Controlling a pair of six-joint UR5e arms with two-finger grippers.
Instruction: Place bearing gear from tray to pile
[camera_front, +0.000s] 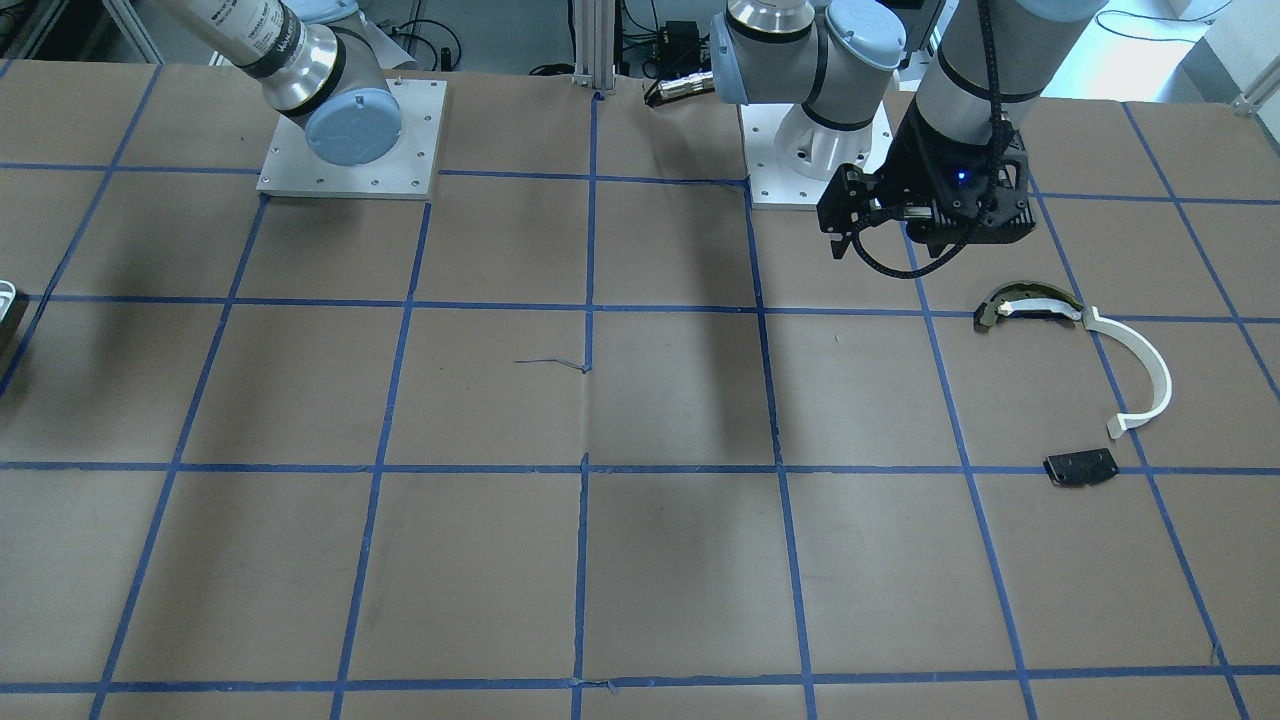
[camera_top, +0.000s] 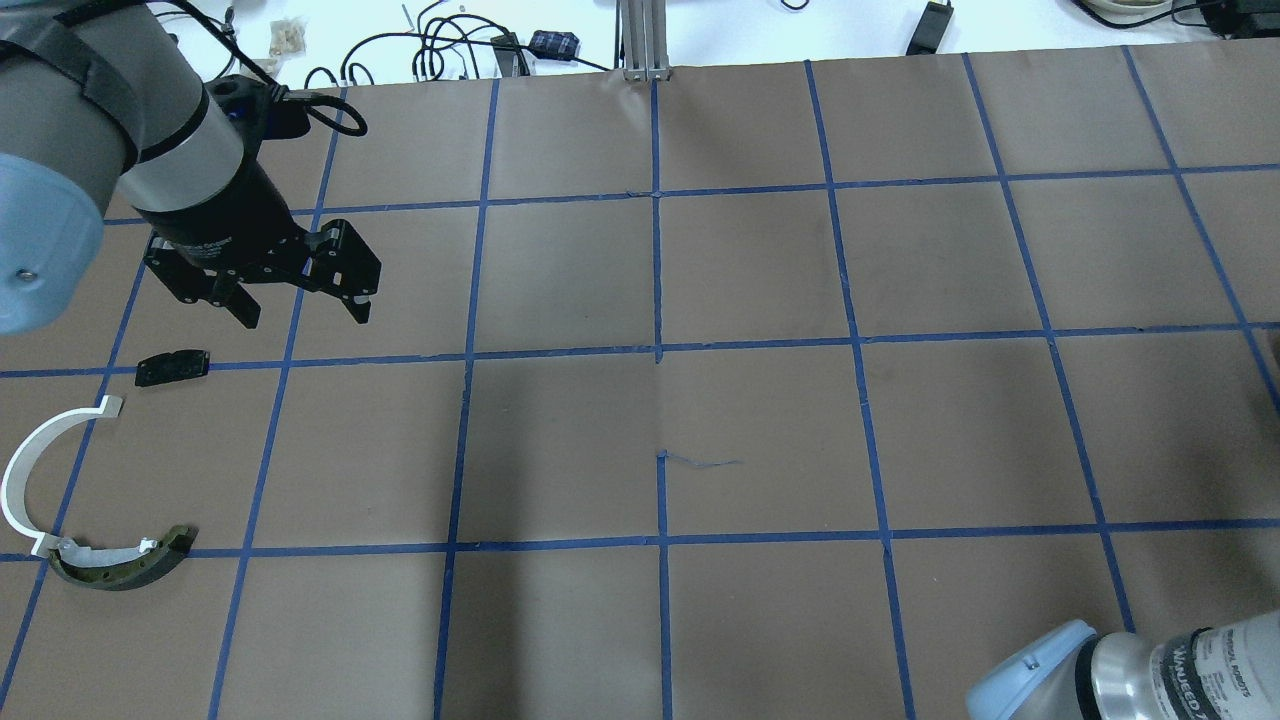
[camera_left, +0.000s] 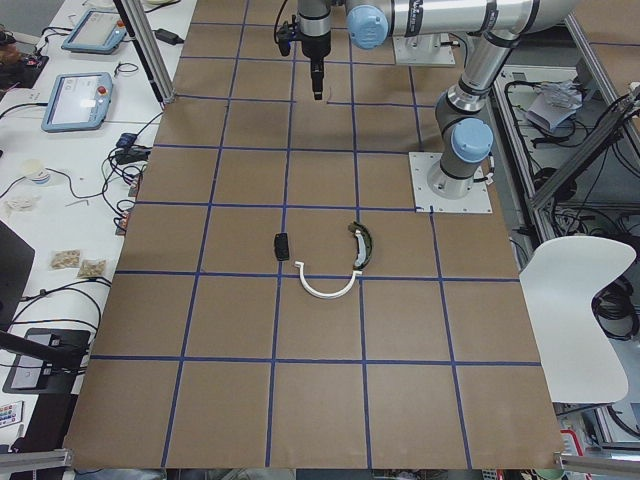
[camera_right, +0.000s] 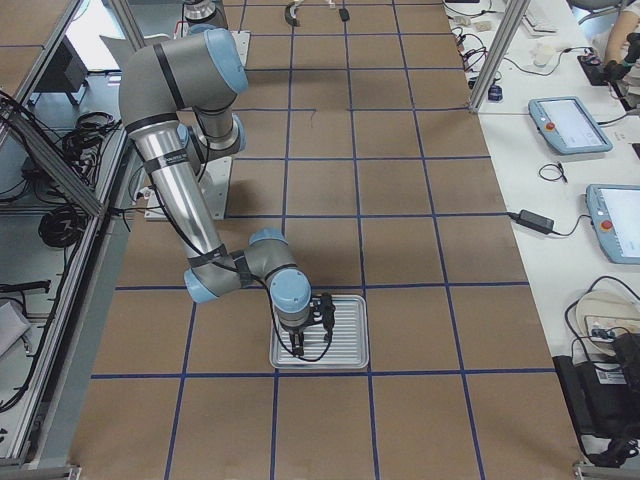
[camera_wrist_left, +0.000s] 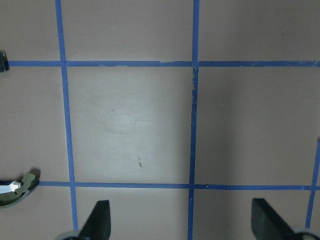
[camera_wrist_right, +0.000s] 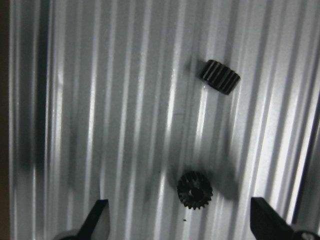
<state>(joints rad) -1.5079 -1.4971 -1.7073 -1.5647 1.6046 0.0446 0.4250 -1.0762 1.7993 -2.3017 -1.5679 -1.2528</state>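
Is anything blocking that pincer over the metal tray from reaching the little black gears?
Nothing visible does. The right pincer hangs open above the tray. The nearer gear lies on bare ribbed metal, in line with the gap between its fingers. The second gear lies apart.

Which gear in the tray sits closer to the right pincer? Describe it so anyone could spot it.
Find the ribbed silver metal tray under the right pincer. Two small black gears lie on it. The nearer gear shows its centre hole and a full ring of teeth; the other gear lies on its side.
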